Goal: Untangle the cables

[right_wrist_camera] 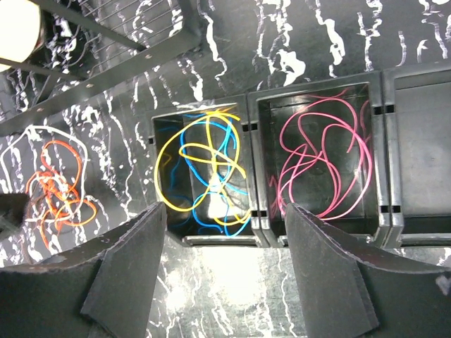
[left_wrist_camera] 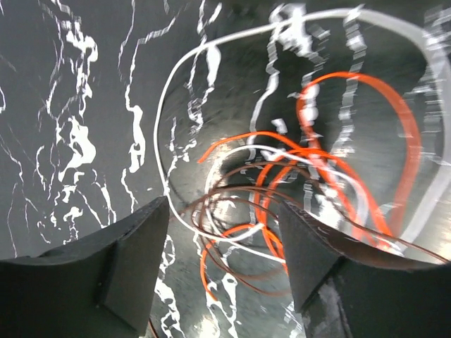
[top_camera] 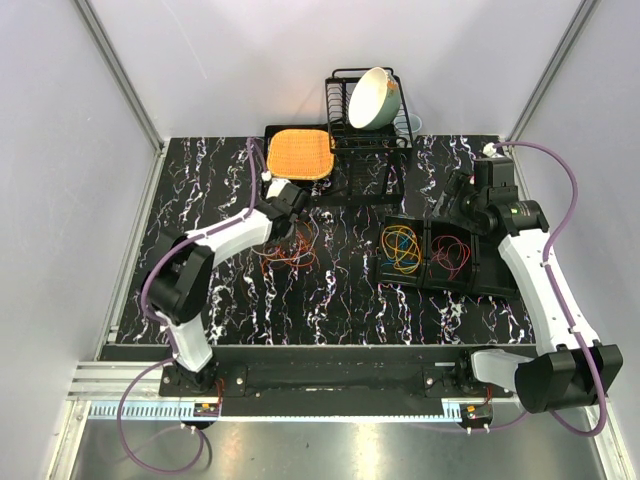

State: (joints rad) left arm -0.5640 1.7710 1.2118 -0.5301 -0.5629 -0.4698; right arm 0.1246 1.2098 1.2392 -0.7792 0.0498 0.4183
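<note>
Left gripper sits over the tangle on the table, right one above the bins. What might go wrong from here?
1. The left gripper's open fingers straddle several overlapping orange, white and brown strands of the tangle; closing here may grab more than one and tighten the knot.
2. The yellow cable and blue cable lie interlaced in one compartment of the bin below the open right gripper; pulling either would likely drag the other out.

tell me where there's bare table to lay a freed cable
Bare table along the near edge, between the cable tangle and the bins; also the far-left corner beside the orange pad. Crowded around the dish rack and bins.
</note>
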